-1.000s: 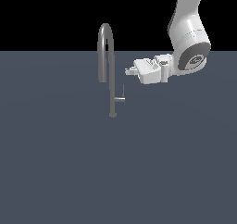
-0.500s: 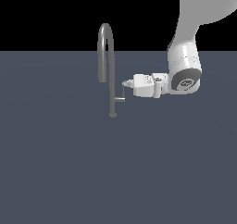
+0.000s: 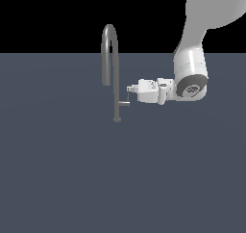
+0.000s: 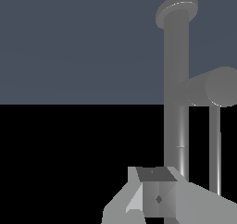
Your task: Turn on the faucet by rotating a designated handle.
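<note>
The white, blocky gripper is in tight against the tap, held out level from the fat white forearm, its tips just beyond the short grey metal handle stub that juts sideways off the stem with a thin lever pin rising from its end. Whether the jaws are released or clenched I cannot tell: the exterior view shows only the small pale nose of the hand, and the wrist view shows a grey faceted block of gripper with no clear gap to read. The pin looks to be touching or just off the gripper's tip, on its underside, and nothing appears to be grasped. The tall thin grey metal gooseneck faucet stands right in front of the gripper, its straight stem upright and its inverted-U spout curling over above and away from the arm; in the wrist view the stem runs straight up the frame with the handle's thick round stub and its slim pin off to one side. My read: this is the contact stage, the approach all but made and the turn not visibly begun. The next move calls for a steady sideways sweep that keeps the tip bearing on that skinny pin, because it could easily slip off. Below the gripper lies a flat, plain slate-blue surface, and behind the faucet the background is solid black.
</note>
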